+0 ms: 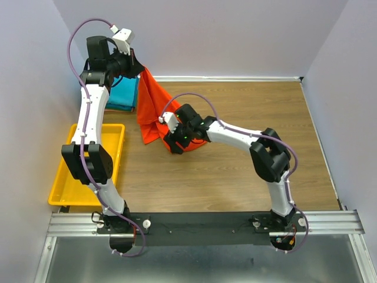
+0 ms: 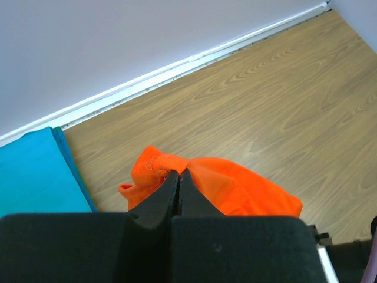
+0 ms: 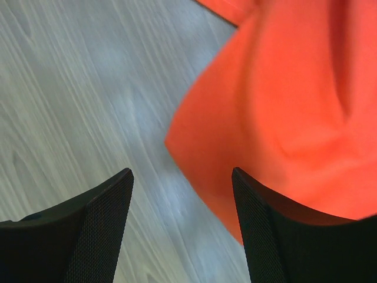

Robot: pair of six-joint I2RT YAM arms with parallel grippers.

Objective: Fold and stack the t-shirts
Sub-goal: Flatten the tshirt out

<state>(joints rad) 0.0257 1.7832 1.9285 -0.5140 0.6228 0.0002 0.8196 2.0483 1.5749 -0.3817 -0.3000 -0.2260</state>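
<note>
The orange-red t-shirt [image 1: 154, 105] hangs from my left gripper [image 1: 140, 69], which is raised at the back left and shut on its top edge. In the left wrist view the fingers pinch a bunched fold of the shirt [image 2: 235, 186] at my left gripper's tips [image 2: 178, 173]. My right gripper [image 1: 175, 143] is open and low at the shirt's bottom end. In the right wrist view its jaws [image 3: 182, 177] stand wide apart, with a corner of the orange shirt [image 3: 283, 112] between them and over the right finger. A folded teal t-shirt [image 1: 122, 94] lies at the back left. The pale pink shirt is out of view.
A yellow plastic tray [image 1: 68, 183] stands at the left table edge beside my left arm. The teal shirt also shows in the left wrist view [image 2: 35, 174], next to the back wall [image 2: 118, 47]. Wooden tabletop [image 1: 247, 171] spreads to the right.
</note>
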